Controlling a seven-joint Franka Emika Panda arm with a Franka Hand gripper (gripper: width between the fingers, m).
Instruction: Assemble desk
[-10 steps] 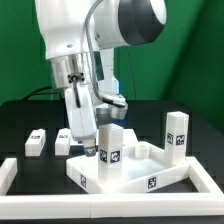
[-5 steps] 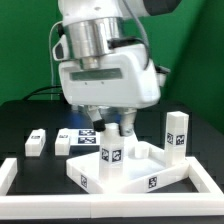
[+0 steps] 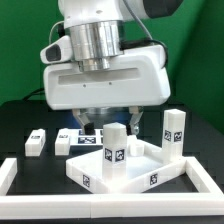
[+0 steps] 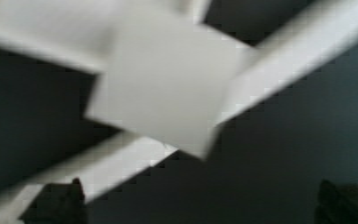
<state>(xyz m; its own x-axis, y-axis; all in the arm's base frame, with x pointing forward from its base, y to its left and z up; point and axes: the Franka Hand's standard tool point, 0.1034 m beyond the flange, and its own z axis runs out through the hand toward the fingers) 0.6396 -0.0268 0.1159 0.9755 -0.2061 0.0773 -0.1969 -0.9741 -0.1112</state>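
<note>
In the exterior view, you can see the fingers [image 3: 136, 121] spread wide, one on each side of an upright leg [image 3: 117, 147], and they hold nothing. That leg stands on the tabletop [image 3: 150, 180], which lies rim-up on the black worktop [image 3: 205, 140], inside the white rails [image 3: 10, 172]. I think it lies that way so legs can go in from above. A second leg [image 3: 176, 132] stands at the exterior view's right end. A loose leg [image 3: 36, 141] and one more leg [image 3: 63, 143] lie at the exterior view's left, easy to reach. The wrist view is blurry. A white block [image 4: 158, 85], likely the upright leg, sits ahead of the dark fingertips [image 4: 55, 200] and touches neither.
</note>
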